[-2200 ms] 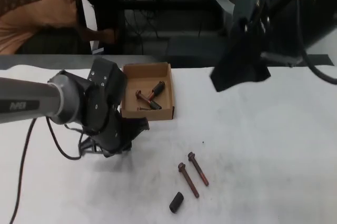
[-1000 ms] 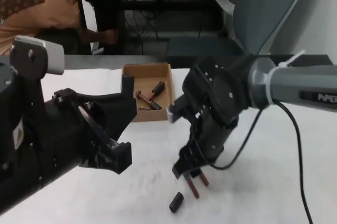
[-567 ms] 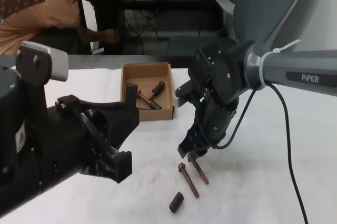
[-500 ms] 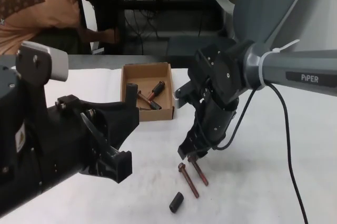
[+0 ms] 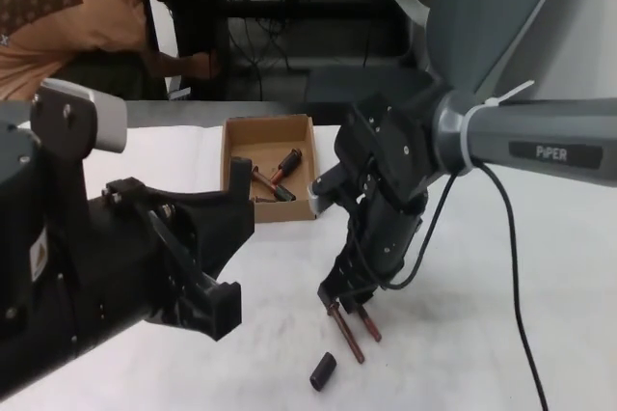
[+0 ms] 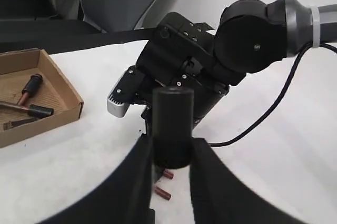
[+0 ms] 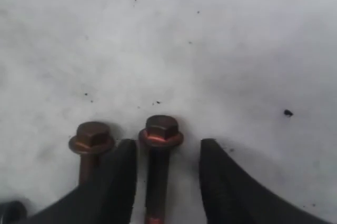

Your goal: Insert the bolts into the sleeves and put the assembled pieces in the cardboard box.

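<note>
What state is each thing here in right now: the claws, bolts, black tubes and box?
left gripper: shut on the held sleeve, upright.
right gripper: open, straddling a bolt.
straddled bolt: lying flat, not gripped.
second bolt: lying loose beside it.
loose sleeve: lying flat, no bolt in it.
cardboard box: open, assembled pieces inside.

Right arm — grey tube, white zip tie, black wrist housing, black cable; left arm — black casing, pale-grey cap.
</note>
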You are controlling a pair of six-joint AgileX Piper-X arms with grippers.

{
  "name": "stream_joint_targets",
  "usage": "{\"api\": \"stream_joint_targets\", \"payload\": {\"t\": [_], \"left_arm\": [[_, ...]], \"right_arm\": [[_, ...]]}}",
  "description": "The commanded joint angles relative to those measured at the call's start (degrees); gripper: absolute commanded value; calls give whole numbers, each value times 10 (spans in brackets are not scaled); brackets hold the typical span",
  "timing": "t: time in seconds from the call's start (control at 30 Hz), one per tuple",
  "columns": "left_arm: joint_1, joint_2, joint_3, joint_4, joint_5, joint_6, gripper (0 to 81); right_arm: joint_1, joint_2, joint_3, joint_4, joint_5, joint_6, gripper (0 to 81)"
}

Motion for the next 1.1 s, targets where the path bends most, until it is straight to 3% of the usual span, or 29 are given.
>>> {"api": "stream_joint_targets", "payload": {"t": [0.0, 0.03, 0.2, 0.43, 0.67, 0.93, 1.07], "left_arm": [[-1, -7, 1, -2, 3, 9, 18], [-1, -7, 3, -2, 3, 9, 18], [-1, -7, 19, -4, -2, 27, 18], [-1, -5, 77, -88, -2, 69, 18], [-1, -6, 149, -209, -14, 0, 18], [-1, -6, 162, -279, -16, -8, 18], [-1, -6, 162, -302, -22, -8, 18]], "right_arm": [[1, 4, -3, 6, -9, 2, 64], [1, 4, -3, 9, -9, 2, 3], [1, -19, -4, 24, -9, 3, 6], [6, -171, -3, -32, -31, 45, 6], [63, -303, -3, -192, -43, 90, 6], [144, -295, 37, -364, -34, 210, 6], [175, -293, 82, -410, 5, 238, 6]]}}
